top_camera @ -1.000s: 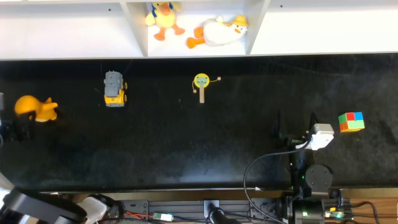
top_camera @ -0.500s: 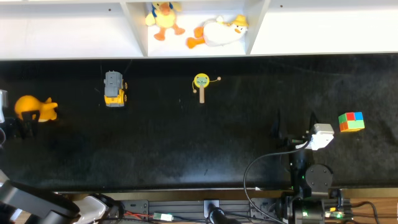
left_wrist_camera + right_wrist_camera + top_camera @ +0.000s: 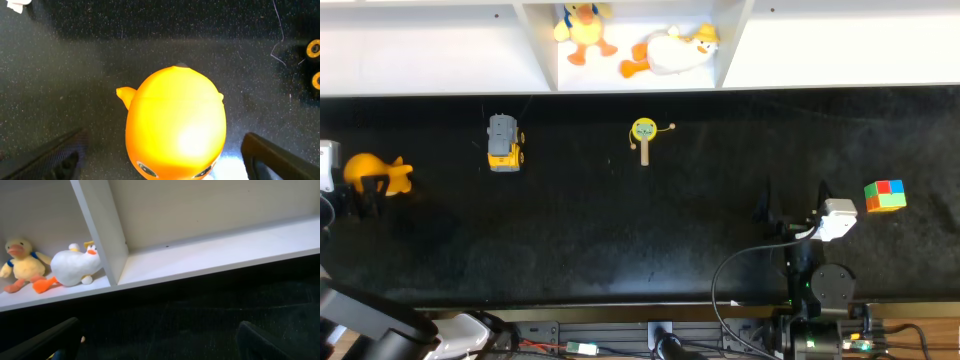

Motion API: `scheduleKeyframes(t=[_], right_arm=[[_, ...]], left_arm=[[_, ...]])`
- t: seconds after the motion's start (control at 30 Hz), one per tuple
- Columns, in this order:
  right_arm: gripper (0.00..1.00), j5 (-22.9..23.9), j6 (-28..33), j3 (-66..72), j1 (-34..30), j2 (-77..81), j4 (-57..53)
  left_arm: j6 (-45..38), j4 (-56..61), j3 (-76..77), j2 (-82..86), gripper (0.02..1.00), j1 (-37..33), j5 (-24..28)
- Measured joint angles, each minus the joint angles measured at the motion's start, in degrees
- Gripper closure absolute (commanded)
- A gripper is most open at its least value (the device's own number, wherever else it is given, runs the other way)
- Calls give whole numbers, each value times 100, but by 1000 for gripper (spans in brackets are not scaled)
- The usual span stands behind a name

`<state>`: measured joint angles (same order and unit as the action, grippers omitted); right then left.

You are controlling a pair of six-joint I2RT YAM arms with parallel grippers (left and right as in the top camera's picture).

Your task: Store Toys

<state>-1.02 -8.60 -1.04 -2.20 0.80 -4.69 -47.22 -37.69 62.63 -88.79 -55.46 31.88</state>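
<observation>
Orange toy [image 3: 378,173], rounded and smooth, sits on the black counter [image 3: 620,230] at its far left end, well apart from the white shelf [image 3: 820,50] where toys are being stored. The left hand [image 3: 167,162] is low over it with its fingers spread, one on each side of the body and neither visibly touching it.

The step in hand looks like the grasp. The body is wide and glossy, so it would probably slip out of a pinch taken high on the dome. The hand would do better to come down until the fingers flank the widest part. It should also centre itself so both pads meet the toy together and do not push it sideways, then close gently. The small tail-like nub [image 3: 123,93] is best kept clear of the fingers.

A yellow plush duck [image 3: 582,30] and a white plush bird [image 3: 670,50] already lie in the shelf's middle compartment. A toy truck [image 3: 504,142], a rattle [image 3: 645,135] and a colour cube [image 3: 884,196] wait on the counter. The right hand [image 3: 155,342] faces the shelf, fingers spread and holding nothing.
</observation>
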Motion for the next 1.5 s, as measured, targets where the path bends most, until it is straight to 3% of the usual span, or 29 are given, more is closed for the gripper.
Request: scheduleKeyframes(t=[0.27,0.73,1.0,1.5], right_arm=[[5,2,0,0,0,0,0],[5,-2,-2,0,0,0,0],[5,0,0,0,0,0,0],[5,0,2,0,0,0,0]], left_arm=[[22,2,0,0,128,0,-90],[68,116,0,0,689,129,-109],[101,306,0,0,915,332,-101],[1088,485,0,1274,967,341,199]])
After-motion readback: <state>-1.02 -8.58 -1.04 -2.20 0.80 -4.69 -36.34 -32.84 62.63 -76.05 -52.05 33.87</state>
